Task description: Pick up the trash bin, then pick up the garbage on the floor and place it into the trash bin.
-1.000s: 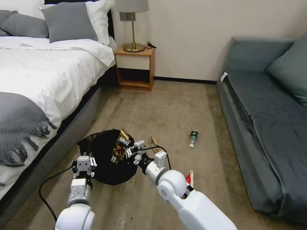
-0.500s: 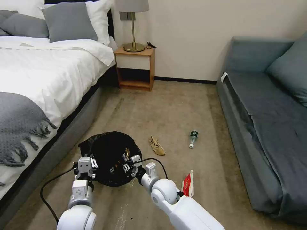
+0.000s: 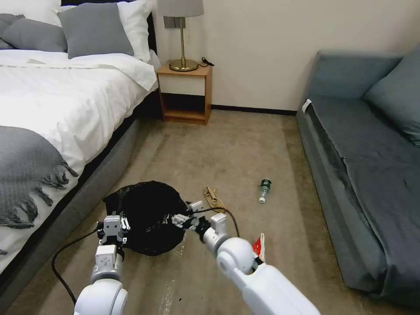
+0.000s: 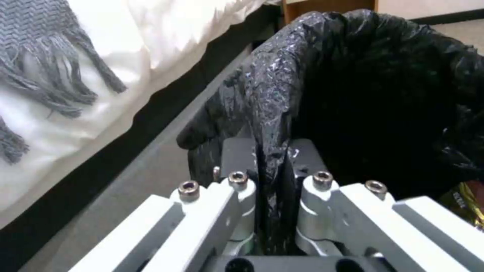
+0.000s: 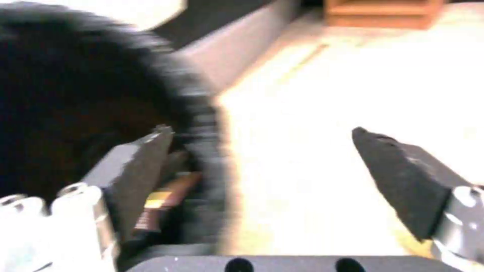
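Note:
The trash bin (image 3: 146,218), lined with a crinkled black bag, hangs above the carpet by the bed. My left gripper (image 3: 113,226) is shut on its near rim, the bag pinched between the fingers (image 4: 272,158). My right gripper (image 3: 187,213) is open at the bin's right rim, holding nothing (image 5: 259,132). A gold-brown snack wrapper (image 5: 161,200) lies inside the bin (image 5: 75,94), and its corner shows in the left wrist view (image 4: 461,202). On the floor lie a tan crumpled scrap (image 3: 213,199), a small clear bottle (image 3: 264,189) and a red-and-white packet (image 3: 259,246), partly behind my right arm.
The bed (image 3: 52,113) runs along the left, close to the bin. A wooden nightstand (image 3: 183,94) with a lamp stands at the far wall. A grey-blue sofa (image 3: 363,162) fills the right side. Open carpet lies between them.
The right gripper held the gold-brown wrapper over the bin, lowered it inside and let go. It now stands open, drawn back to the bin's right rim. The left gripper kept its hold.

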Robot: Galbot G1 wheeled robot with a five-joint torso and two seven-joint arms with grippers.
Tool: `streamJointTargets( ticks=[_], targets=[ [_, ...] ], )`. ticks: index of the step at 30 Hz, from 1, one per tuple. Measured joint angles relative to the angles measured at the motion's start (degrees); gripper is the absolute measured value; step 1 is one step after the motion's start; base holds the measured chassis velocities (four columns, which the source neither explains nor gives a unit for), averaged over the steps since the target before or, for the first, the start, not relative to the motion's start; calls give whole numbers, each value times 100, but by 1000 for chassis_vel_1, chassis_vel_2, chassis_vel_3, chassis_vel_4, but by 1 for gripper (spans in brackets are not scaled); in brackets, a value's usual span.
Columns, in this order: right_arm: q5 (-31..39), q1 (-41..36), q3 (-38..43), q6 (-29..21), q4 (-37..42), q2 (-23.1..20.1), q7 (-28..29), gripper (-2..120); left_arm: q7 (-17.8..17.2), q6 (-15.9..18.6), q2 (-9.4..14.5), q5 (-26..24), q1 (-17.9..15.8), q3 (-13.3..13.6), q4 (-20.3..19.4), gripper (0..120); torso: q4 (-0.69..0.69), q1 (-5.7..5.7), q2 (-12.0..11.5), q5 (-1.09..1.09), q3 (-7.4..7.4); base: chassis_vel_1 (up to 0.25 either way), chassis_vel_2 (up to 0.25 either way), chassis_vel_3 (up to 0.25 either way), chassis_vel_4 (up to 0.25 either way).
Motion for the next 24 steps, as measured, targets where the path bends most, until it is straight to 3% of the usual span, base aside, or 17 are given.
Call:
streamJointTargets(
  ticks=[4,14,24],
  targets=[
    [31,-92,458,-1,-299,-367,79,99,26,-31,-12,-1,57,-23,-16,6,0,0,0,1,0,0,0,0,0],
    [114,-374,1142,-270,-1202,-909,655,100,37,-59,-59,36,12,8,56,6,-1,0,0,1,0,0,0,0,0],
    [207,-597,1250,-636,-1533,-857,1134,100,43,-71,-42,49,11,9,91,6,-1,0,0,-1,0,0,0,0,0]
  ],
)
